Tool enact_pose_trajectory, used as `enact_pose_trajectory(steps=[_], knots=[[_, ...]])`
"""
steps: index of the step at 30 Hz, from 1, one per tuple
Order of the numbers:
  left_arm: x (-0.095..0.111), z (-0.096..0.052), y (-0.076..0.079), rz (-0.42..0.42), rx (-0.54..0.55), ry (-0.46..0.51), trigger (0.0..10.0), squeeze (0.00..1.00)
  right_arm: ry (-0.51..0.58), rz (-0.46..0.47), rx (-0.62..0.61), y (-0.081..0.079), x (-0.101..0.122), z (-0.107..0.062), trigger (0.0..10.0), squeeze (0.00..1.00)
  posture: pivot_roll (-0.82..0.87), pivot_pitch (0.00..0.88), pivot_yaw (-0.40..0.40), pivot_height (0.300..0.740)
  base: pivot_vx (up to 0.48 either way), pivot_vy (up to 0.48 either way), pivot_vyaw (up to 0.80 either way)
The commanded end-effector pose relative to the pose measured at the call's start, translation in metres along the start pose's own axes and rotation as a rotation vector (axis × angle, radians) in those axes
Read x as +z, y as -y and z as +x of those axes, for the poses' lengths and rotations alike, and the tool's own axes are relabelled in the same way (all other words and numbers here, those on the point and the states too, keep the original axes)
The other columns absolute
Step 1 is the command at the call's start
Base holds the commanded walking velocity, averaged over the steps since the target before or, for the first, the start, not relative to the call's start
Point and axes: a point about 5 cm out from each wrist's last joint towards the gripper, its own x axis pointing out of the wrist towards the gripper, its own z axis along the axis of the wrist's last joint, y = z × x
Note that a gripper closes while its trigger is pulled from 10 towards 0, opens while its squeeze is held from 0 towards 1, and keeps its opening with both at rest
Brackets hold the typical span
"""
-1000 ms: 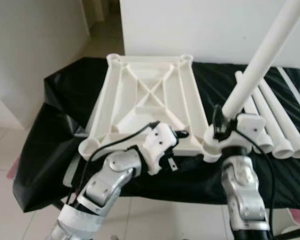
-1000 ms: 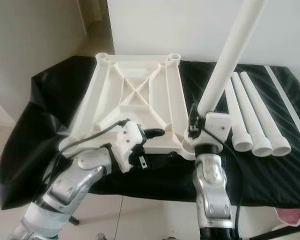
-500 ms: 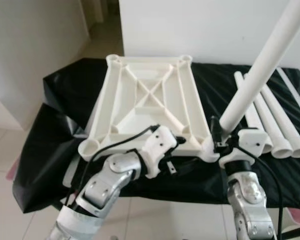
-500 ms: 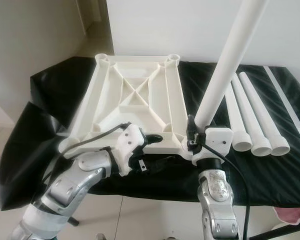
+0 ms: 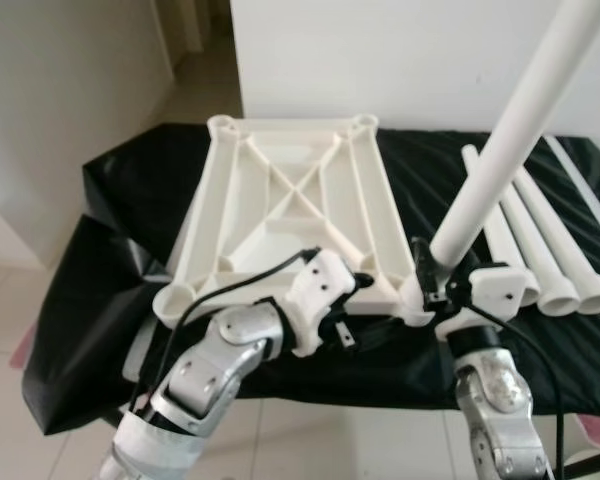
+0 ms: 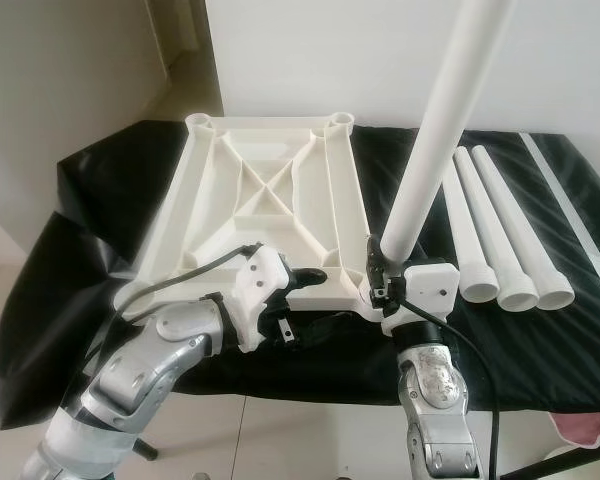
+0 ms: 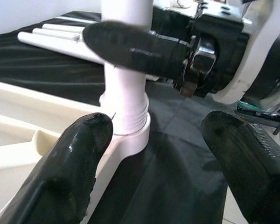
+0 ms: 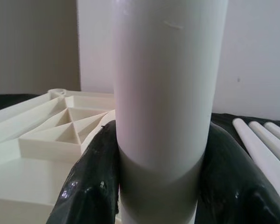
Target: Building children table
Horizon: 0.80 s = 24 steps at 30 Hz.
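Over the last sec the right gripper point(image 6: 383, 272) slid down w/ the held leg point(image 6: 442, 120), and the leg's lower end, which had hovered just above the corner socket point(image 7: 130, 135), now sat in it. In the left wrist view the threaded end was inside the collar, w/ a few thread rings above the rim. My read: the leg was started but not fully home, so it probably needed turning or pressing down.

The right gripper's fingers point(image 8: 91, 186) were clamped round the leg near its base, one each side, touching it. The left gripper point(image 5: 355, 288) hovered above the tabletop panel point(image 6: 270, 200) near its front edge, fingers spread wide w/ nothing between them; one finger point(image 7: 70, 163) was held in the air over the panel, not touching it.

The panel lay upside down, ribs up, on the black-covered desk point(image 6: 70, 230), its long axis running front to back, its front edge near the desk's front edge, left of centre. The seated leg stood at the panel's front right corner, long axis near upright, top tipped somewhat to the right in the head views, which may be partly camera angle.

Three spare legs point(image 6: 500, 230) lay side by side at the desk's right part, running front to back, flared ends toward the front edge.
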Motion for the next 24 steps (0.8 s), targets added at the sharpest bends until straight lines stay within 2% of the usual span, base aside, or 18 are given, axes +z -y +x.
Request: enact_pose_trajectory(steps=[1, 4, 5, 13, 14, 19, 21, 24], knots=[[0.002, 0.001, 0.000, 0.008, -0.011, -0.009, 10.0, 0.00, -0.123, 0.053, 0.069, -0.010, -0.022, -0.005, 10.0, 0.00, -0.05, 0.047, 0.023, 0.740, 0.000, 0.000, 0.00], [0.003, 0.001, 0.000, 0.010, -0.012, -0.008, 10.0, 0.00, -0.146, 0.102, 0.085, -0.011, -0.025, -0.002, 10.0, 0.00, -0.05, 0.047, 0.022, 0.740, 0.000, 0.000, 0.00], [0.003, 0.000, -0.001, 0.010, -0.007, -0.011, 10.0, 0.00, -0.183, 0.148, 0.073, -0.008, -0.027, 0.001, 10.0, 0.00, -0.05, 0.047, 0.022, 0.740, 0.000, 0.000, 0.00], [0.004, -0.001, -0.001, 0.010, -0.001, -0.012, 10.0, 0.00, -0.224, 0.209, 0.036, -0.001, -0.029, 0.006, 10.0, 0.00, -0.04, 0.050, 0.020, 0.740, 0.000, 0.000, 0.00], [0.004, -0.001, -0.001, 0.010, 0.001, -0.012, 10.0, 0.00, -0.240, 0.253, 0.013, 0.002, -0.030, 0.008, 10.0, 0.00, -0.04, 0.053, 0.020, 0.740, 0.000, 0.000, 0.00], [0.006, -0.002, -0.001, 0.007, 0.008, -0.007, 10.0, 0.00, -0.233, 0.290, -0.015, 0.004, -0.029, 0.010, 10.0, 0.00, -0.03, 0.061, 0.011, 0.740, 0.000, 0.000, 0.00], [0.007, -0.003, -0.001, 0.004, 0.014, -0.004, 10.0, 0.00, -0.252, 0.267, -0.033, 0.005, -0.032, 0.009, 10.0, 0.00, -0.03, 0.064, 0.008, 0.740, 0.000, 0.000, 0.00], [0.007, -0.003, 0.000, 0.003, 0.018, -0.004, 10.0, 0.00, -0.286, 0.283, -0.062, 0.007, -0.037, 0.007, 10.0, 0.00, -0.03, 0.067, 0.008, 0.740, 0.000, 0.000, 0.00]])
